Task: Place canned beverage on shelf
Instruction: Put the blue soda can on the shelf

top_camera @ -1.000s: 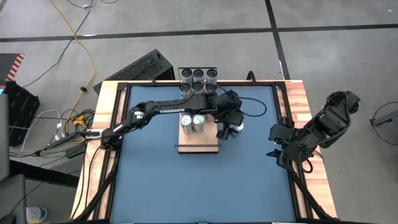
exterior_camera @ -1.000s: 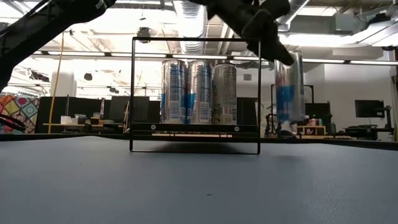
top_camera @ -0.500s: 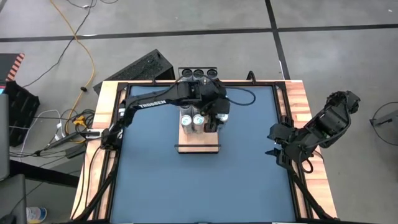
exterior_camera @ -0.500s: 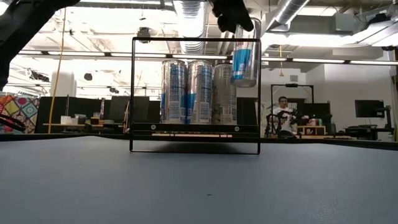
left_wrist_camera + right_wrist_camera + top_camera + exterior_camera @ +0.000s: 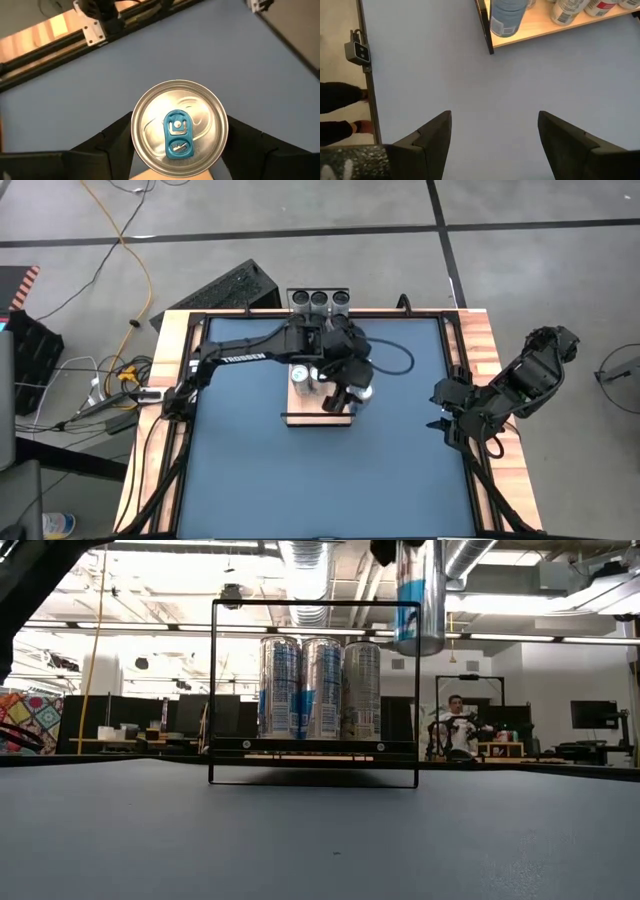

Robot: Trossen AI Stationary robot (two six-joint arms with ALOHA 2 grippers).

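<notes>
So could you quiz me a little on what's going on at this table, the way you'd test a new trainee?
1. True or false: the left gripper is shut on a can.
2. How many cans already stand on the shelf in the low view? A) one B) three C) six
3. Fill in: the held can hangs ____ the shelf's near right corner, not yet set down.

Key
1. True; the fingers clamp its sides.
2. B.
3. Above. The right gripper waits open at the table's right edge.
</notes>
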